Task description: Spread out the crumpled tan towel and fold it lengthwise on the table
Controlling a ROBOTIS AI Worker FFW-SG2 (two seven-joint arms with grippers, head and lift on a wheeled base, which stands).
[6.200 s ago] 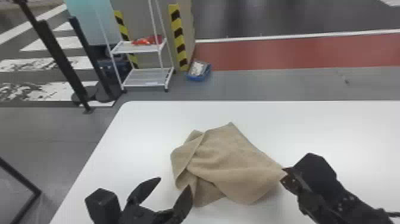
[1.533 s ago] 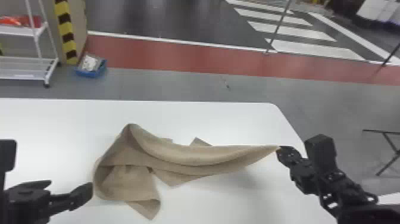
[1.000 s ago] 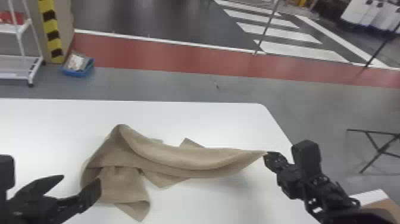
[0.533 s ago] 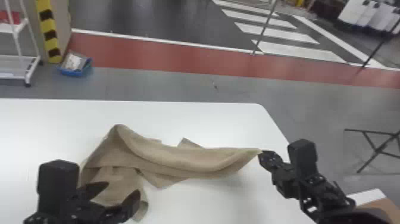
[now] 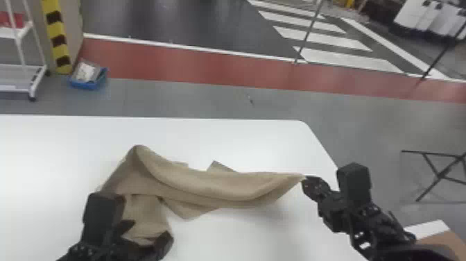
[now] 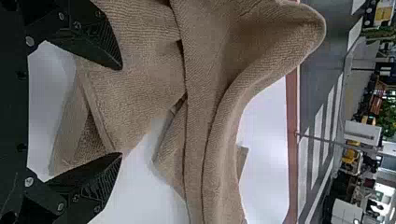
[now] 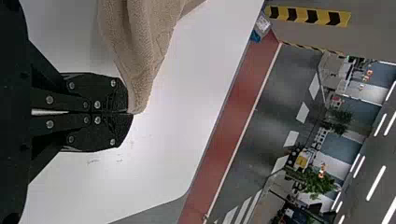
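In the head view, the tan towel [image 5: 208, 185] lies rumpled on the table [image 5: 242, 139], lower left to centre; the left gripper [image 5: 149, 230] is lower left, the right gripper [image 5: 307, 180] lower right. In the left wrist view, the left gripper [image 6: 122, 112] gapes open near the towel. In the right wrist view, the right gripper [image 7: 130, 113] pinches its corner.

The white table [image 5: 249, 142] (rounded at its far right corner) carries the rumpled tan towel [image 5: 201, 185].
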